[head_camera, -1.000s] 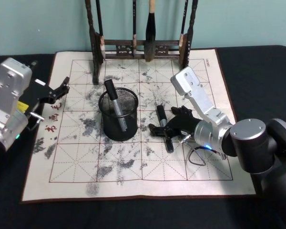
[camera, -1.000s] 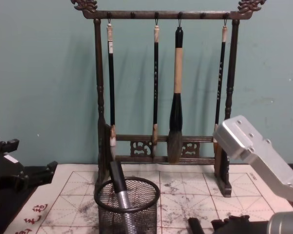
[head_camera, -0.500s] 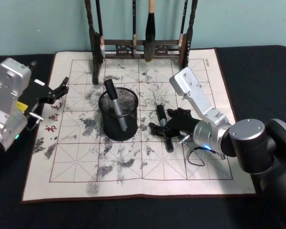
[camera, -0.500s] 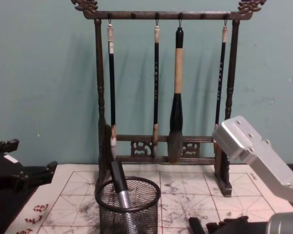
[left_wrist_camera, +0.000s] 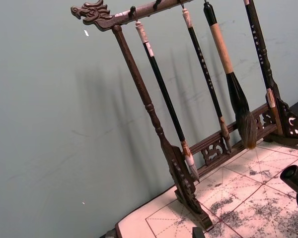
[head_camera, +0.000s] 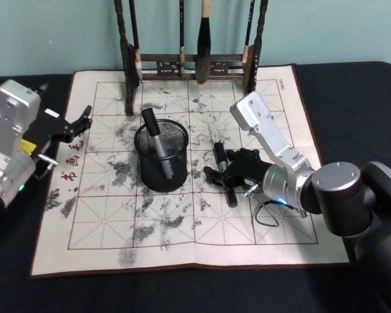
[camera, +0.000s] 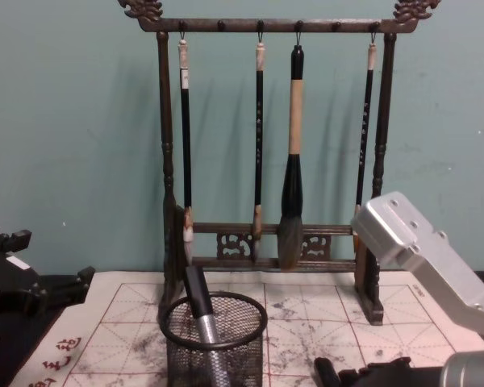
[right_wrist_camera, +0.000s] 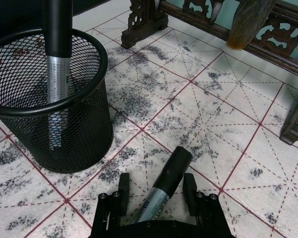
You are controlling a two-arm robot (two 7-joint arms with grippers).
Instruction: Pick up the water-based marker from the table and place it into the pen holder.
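The right hand (right_wrist_camera: 156,182) has crept closer, fingers apart around the marker (right_wrist_camera: 172,165), maybe not touching yet, so squeezing comes next. The left hand (head_camera: 85,118) waits open by the mat (head_camera: 182,242).

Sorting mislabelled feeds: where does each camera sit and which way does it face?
Head: high, looking down at the mat; both arms, left gripper parked left, right gripper at the marker.
Chest: low, facing the brush rack; right arm's link.
Left wrist: mat's left edge, facing the rack.
Right wrist: low, facing the pen holder; its fingers straddle the marker.
All share the rack.
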